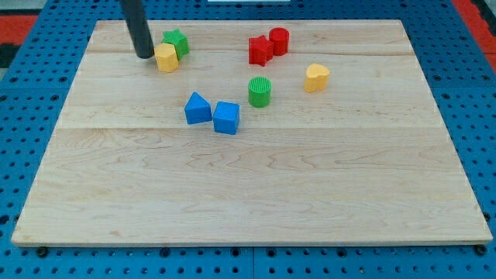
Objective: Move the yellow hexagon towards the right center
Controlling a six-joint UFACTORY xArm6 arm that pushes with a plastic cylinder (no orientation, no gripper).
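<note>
My rod runs off the view's top; there is no pincer to tell of. My tip (144, 55) sits just left of the yellow hexagon (167, 57), which partly hides a green block (178, 40) at the wooden board's (256, 194) upper left, over blue pegboard (27, 147)
</note>
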